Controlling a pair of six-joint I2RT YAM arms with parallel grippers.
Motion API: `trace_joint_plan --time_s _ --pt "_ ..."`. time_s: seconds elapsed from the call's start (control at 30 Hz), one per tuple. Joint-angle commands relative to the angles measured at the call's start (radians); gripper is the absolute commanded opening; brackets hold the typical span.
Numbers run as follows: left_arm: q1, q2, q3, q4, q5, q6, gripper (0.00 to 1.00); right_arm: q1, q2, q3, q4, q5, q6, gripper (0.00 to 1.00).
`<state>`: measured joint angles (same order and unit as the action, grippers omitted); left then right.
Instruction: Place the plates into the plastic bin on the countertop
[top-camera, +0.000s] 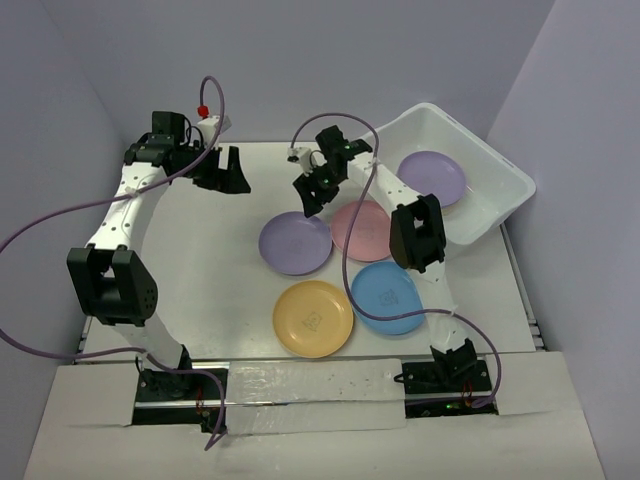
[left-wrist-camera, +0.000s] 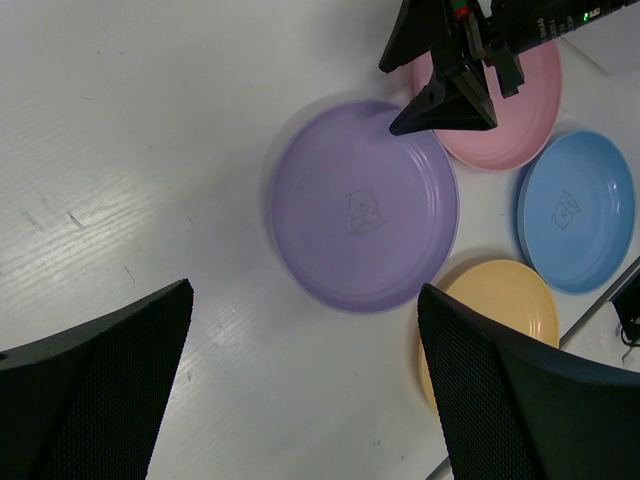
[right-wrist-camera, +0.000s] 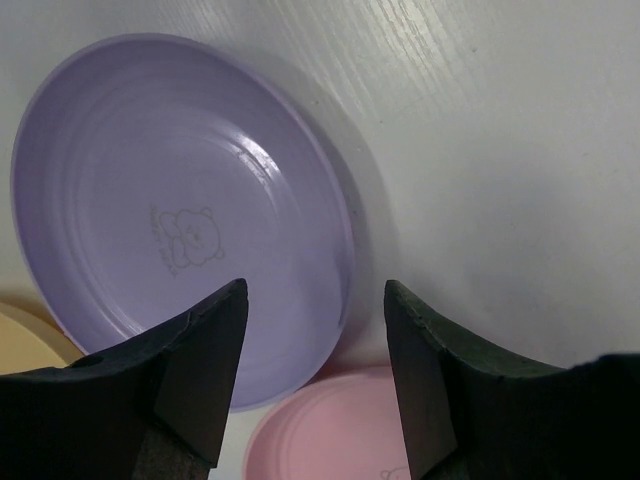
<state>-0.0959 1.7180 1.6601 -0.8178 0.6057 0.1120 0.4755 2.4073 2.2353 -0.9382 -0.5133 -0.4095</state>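
In the overhead view the right gripper (top-camera: 310, 196) hung over the upper right edge of the purple plate (top-camera: 295, 243), which lay near the middle of the countertop (top-camera: 200, 270). Its wrist view showed the two fingers parted, one above the plate's inside and one outside it, with the rim between them. No contact could be made out. The left gripper (top-camera: 222, 172) stood at the upper left above bare surface, its jaws spread wide and holding nothing. A pink plate (top-camera: 360, 228) lay just right of the purple one, a blue plate (top-camera: 387, 297) below that, and a yellow plate (top-camera: 313, 318) at lower centre. The plastic bin (top-camera: 500, 170) sat at the upper right, a second purple plate (top-camera: 432, 177) lying flat in it.
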Motion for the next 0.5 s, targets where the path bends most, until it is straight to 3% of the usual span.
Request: trace_joint_plan --time_s 0.0,0.27,0.47 --pt "0.004 -0.067 -0.015 0.030 -0.011 -0.002 0.99 0.012 0.036 0.020 0.033 0.004 -0.003 0.61" --pt "0.005 -0.079 -0.028 0.028 -0.035 -0.004 0.99 0.018 0.093 0.043 0.027 -0.003 0.006 0.54" --pt "0.006 -0.077 -0.032 0.025 -0.046 -0.001 0.99 0.023 0.108 0.029 0.022 -0.021 0.023 0.41"
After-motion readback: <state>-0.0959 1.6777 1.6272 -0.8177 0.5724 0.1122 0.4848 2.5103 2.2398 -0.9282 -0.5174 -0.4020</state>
